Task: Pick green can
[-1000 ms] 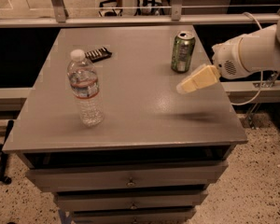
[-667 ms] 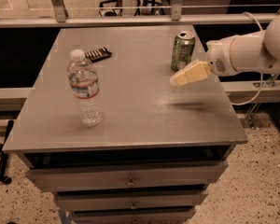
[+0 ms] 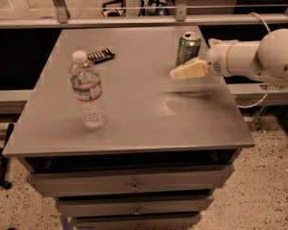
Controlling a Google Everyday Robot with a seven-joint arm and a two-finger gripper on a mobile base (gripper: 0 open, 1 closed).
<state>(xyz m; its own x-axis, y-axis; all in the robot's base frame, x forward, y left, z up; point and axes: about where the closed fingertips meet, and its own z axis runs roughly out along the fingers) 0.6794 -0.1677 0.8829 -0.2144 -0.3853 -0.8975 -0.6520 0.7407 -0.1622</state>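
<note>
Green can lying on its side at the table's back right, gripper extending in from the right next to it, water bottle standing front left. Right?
No: the camera view shows the green can standing upright, silver top up. The rest holds: it is at the back right of the table, the gripper extends in from the right next to it, and the water bottle stands front left.

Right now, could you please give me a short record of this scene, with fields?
surface: grey cabinet top, drawers below
can: green, upright, back right
bottle: clear, white cap, upright, front left
dark object: flat, behind the bottle
gripper: reaching in from the right, at the can's near side, not around it
contact with can: cannot tell
</note>
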